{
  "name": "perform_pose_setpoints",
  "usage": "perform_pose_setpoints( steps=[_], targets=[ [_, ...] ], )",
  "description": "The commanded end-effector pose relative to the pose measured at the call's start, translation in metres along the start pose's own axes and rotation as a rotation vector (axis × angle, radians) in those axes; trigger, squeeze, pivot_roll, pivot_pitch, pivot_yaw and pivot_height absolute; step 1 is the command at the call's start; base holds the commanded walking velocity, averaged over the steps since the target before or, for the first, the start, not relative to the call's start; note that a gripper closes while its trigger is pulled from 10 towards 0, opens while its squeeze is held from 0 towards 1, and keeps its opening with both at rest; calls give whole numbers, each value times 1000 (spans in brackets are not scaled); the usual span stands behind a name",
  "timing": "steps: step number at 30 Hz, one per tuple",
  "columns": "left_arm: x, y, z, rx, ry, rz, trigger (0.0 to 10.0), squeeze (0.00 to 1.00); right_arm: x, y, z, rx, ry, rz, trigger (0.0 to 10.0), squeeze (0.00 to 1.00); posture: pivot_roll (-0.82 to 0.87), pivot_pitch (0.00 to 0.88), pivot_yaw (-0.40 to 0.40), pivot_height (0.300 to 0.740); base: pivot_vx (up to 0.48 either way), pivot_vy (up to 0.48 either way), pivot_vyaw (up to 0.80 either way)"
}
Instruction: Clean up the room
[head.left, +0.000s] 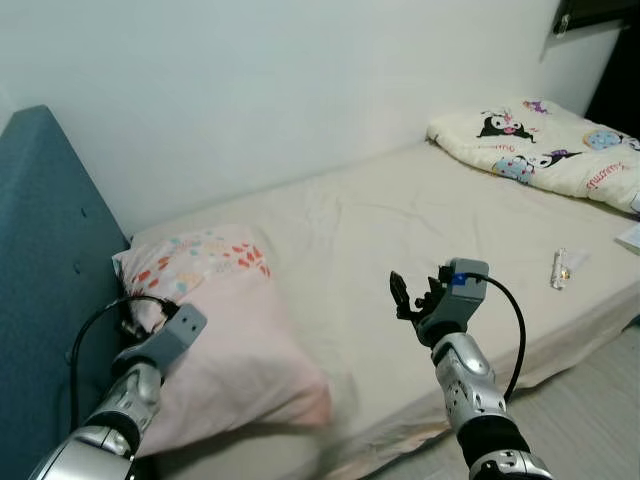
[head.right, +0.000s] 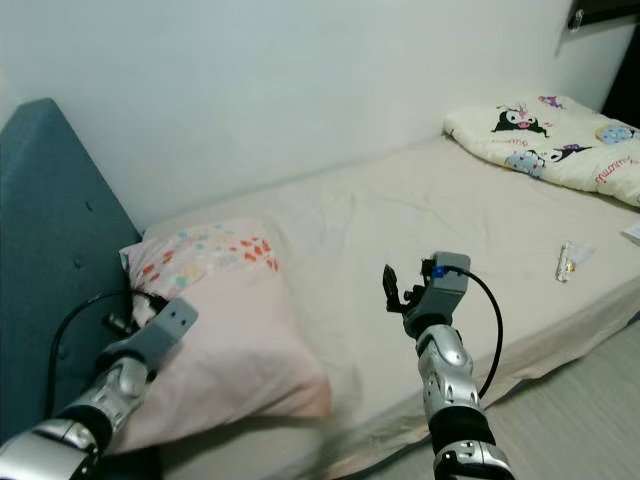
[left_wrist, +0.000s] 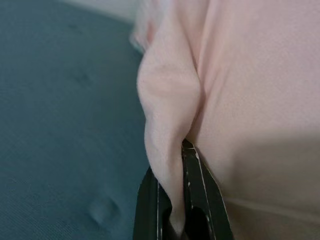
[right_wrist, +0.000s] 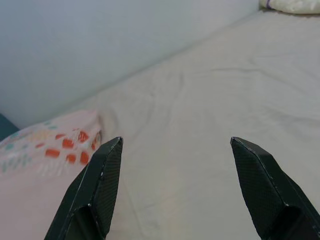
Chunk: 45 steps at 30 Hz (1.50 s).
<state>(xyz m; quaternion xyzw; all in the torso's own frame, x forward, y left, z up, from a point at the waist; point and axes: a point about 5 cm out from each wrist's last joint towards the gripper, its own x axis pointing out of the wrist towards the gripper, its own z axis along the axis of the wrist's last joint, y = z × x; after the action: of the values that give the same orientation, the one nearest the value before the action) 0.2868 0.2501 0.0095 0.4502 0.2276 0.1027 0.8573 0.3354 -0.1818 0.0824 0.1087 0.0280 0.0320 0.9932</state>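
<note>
Lying at the head end of the bed (head.left: 420, 230), the pink pillow (head.left: 240, 340) rests against the blue padded headboard (head.left: 50, 260), its patterned end with red and pastel marks turned toward the white wall (head.left: 300, 80). The left gripper (left_wrist: 172, 200) is at the pillow's headboard-side edge; the left wrist view shows its two black fingers (left_wrist: 200, 195) clenched on a pinched fold of the pink pillow fabric, the fold rising between them, with the blue headboard just beside. In the head views this gripper's tips are hidden behind the pillow's corner.

The right gripper (head.left: 410, 295) hovers above the cream sheet near the bed's front edge, apart from the pillow. Its fingers (right_wrist: 100, 185) stand spread wide and hold nothing; the right wrist view looks between them across the bare sheet toward the wall, with the pillow's patterned end to one side.

At the far end of the bed lies a folded white quilt (head.left: 545, 145) printed with cartoon figures, set against the wall. A small clear wrapper or packet (head.left: 562, 268) lies on the sheet near the front edge, well apart from both grippers; what it contains cannot be made out. A pale flat item (head.left: 630, 236) shows at the frame's edge beyond it. Light flooring (head.left: 590, 410) runs beside the bed.
</note>
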Motion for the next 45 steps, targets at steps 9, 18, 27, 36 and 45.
perform_pose_setpoints(
  steps=[9, 18, 27, 36, 45],
  targets=[
    [-50, -38, -90, -114, 383, -85, 10000, 0, 1, 14, -5, 15, 28, 39, 10000, 0, -231, 79, 69, 740, 0, 0, 0],
    [-72, -56, -106, -253, 478, -107, 10000, 0, 3, 20, -6, 21, 40, 55, 10000, 0, -211, 77, 68, 740, 0, 0, 0],
    [-67, -52, -103, -370, 474, -120, 10000, 0, 5, 19, -4, 16, 45, 56, 10000, 0, -189, 77, 65, 740, 0, 0, 0],
    [-72, -69, -98, -472, 483, -358, 10000, 1000, 7, 20, -7, -1, 74, 60, 10000, 0, -176, 65, 52, 740, 0, 0, 0],
    [-65, -68, -86, -336, 375, -607, 10000, 1000, 10, 19, -4, -9, 76, 62, 10000, 0, -175, 51, 48, 740, 0, 0, 0]
  ],
)
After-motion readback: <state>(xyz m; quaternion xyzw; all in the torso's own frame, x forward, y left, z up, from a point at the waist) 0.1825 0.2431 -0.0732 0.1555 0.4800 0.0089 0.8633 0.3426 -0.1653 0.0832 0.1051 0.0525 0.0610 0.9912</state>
